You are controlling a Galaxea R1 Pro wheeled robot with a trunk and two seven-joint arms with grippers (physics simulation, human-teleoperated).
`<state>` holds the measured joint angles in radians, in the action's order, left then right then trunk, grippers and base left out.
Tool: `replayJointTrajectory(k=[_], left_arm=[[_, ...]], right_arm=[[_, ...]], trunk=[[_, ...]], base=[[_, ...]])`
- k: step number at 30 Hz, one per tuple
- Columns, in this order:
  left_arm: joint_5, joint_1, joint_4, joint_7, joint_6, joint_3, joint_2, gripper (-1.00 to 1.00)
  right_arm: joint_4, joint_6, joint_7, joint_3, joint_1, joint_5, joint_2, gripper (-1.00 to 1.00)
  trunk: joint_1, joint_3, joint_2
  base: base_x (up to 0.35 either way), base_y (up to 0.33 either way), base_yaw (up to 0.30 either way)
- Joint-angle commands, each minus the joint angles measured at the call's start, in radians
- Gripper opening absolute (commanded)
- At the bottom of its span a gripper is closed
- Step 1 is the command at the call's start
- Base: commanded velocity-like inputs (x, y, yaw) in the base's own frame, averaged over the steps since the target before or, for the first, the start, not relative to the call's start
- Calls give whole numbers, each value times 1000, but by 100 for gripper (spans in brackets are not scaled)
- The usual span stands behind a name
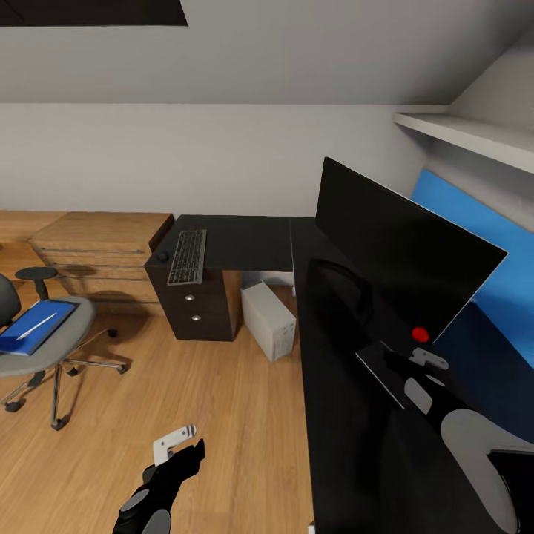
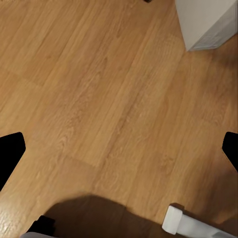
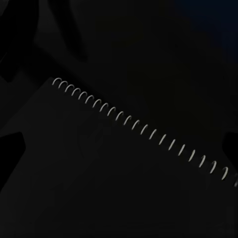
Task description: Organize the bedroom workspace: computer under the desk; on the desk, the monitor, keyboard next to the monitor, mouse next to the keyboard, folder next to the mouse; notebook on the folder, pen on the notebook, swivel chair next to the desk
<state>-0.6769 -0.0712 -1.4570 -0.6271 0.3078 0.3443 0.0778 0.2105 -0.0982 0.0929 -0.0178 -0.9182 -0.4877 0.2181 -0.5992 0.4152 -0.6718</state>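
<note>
Notebook (image 1: 383, 371) flat on desk (image 1: 334, 415)

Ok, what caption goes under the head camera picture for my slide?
Monitor and keyboard on the black desk, computer beneath, blue folder on the swivel chair.

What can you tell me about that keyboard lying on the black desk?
The keyboard is slim and long, with dark grey keys inside a silvery rim. It lies flat on the far wing of the black desk, above the drawer unit, its long side running away from the camera and its near end close to the desk's front edge. A small dark mouse sits just beside it, on the side away from the monitor. No claw is near it.
</note>
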Motion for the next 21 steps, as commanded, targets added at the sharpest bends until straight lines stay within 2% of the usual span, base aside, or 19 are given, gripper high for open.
replayJointTrajectory(k=[1, 11, 21], left_arm=[[-6, -1, -3, -8, 2, 2, 1, 100], [-6, -1, -9, -8, 4, 0, 4, 100], [-6, -1, -9, -8, 4, -1, 5, 100]], right_arm=[[0, -3, 3, -2, -1, -5, 0, 100], [1, -2, 4, -2, -1, -8, 1, 100], [1, -1, 4, -1, -1, -8, 1, 100]], trunk=[[0, 1, -1], [0, 2, -1], [0, 13, -1]], base=[[0, 0, -8], [0, 0, -2], [0, 0, 0]])
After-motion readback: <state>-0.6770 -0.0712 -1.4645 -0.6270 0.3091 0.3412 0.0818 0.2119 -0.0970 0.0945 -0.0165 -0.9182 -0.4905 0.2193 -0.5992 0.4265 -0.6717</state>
